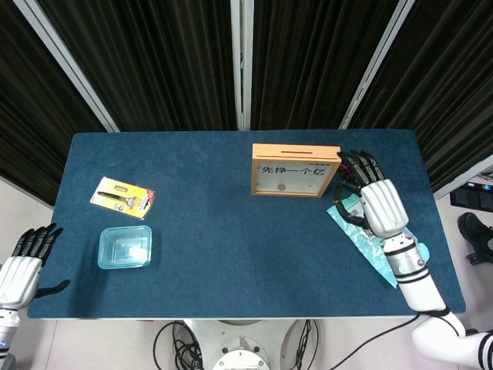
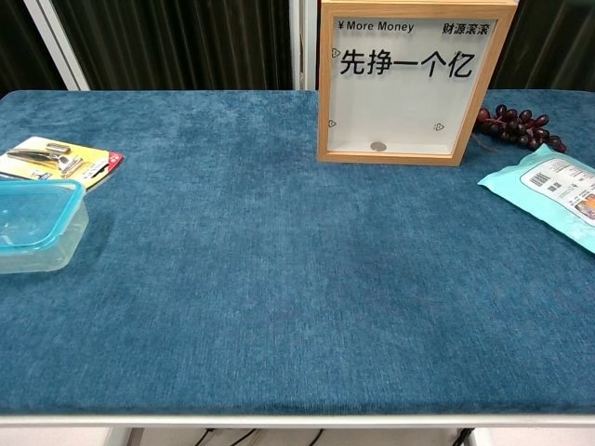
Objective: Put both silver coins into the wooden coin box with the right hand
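The right hand (image 1: 376, 202) hung above the table's right side, just beside the right edge of the wooden coin box (image 1: 296, 169), its dark fingers (image 1: 362, 163) spread over the bunch of dark grapes (image 2: 517, 127). Whether anything sat pinched in that hand, I could not tell; the palm faced down and the chest view did not catch it at all. The box stood upright near the far edge of the blue tablecloth (image 2: 279, 260), slot on top, glass front showing printed characters. 1 silver coin (image 2: 377, 146) lay inside on the box floor, plain to see from the chest camera. The other coin was nowhere I could make out. Under the right wrist lay a teal packet (image 2: 553, 190), flat on the cloth. Over on the far side, the left hand (image 1: 25, 266) rested off the table's near-left corner, fingers apart, holding nothing. Near it sat a clear plastic container (image 1: 124, 247), and beyond that a yellow carded tool pack (image 1: 122, 197).
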Available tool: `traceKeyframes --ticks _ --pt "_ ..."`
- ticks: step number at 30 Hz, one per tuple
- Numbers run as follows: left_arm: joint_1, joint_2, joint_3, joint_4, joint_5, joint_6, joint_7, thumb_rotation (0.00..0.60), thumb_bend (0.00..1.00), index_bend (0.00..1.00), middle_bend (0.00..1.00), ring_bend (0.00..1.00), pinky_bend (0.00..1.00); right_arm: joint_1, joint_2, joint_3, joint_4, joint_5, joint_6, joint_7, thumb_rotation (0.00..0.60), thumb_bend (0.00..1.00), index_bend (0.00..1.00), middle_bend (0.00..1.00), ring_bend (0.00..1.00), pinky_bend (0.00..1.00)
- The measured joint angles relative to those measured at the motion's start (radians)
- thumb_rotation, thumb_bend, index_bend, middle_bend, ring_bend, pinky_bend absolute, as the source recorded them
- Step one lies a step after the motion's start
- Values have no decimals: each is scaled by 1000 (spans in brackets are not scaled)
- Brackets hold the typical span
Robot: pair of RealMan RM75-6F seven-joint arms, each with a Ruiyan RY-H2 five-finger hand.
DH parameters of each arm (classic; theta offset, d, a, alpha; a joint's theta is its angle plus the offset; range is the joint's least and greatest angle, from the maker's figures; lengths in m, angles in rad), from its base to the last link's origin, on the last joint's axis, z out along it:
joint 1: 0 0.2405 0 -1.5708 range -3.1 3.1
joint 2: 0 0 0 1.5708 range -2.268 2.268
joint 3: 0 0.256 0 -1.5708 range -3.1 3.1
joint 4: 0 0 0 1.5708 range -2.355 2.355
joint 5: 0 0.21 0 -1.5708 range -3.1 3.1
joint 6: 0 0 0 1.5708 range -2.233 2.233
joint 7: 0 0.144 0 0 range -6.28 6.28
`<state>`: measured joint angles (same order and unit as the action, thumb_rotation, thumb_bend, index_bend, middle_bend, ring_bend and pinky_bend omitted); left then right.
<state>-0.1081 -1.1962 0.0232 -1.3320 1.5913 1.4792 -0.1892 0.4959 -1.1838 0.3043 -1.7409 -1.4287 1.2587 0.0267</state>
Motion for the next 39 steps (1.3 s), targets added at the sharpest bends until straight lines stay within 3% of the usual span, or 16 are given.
traceKeyframes --ticks 5,9,17,23,30,39 --pt "-2 5 1 -18 6 3 11 600 46 0 0 0 0 73 31 73 -15 186 -103 -51 600 472 722 80 0 0" --pt "-1 8 1 -26 5 5 18 600 46 0 0 0 0 167 50 125 -10 399 -228 -114 600 452 722 76 0 0" --pt "4 13 1 -33 3 13 17 600 46 0 0 0 0 373 70 166 35 802 -400 -254 600 442 730 85 0 0" --pt "7 17 -2 -36 5 25 10 600 46 0 0 0 0 525 73 150 75 1095 -446 -367 600 464 745 88 0 0" --pt "5 19 -6 -35 20 41 3 600 46 0 0 0 0 702 55 76 144 1380 -474 -508 600 477 751 88 0 0" --pt "-8 13 -3 -35 28 26 8 600 46 0 0 0 0 768 13 10 215 1486 -475 -564 600 477 755 89 0 0"
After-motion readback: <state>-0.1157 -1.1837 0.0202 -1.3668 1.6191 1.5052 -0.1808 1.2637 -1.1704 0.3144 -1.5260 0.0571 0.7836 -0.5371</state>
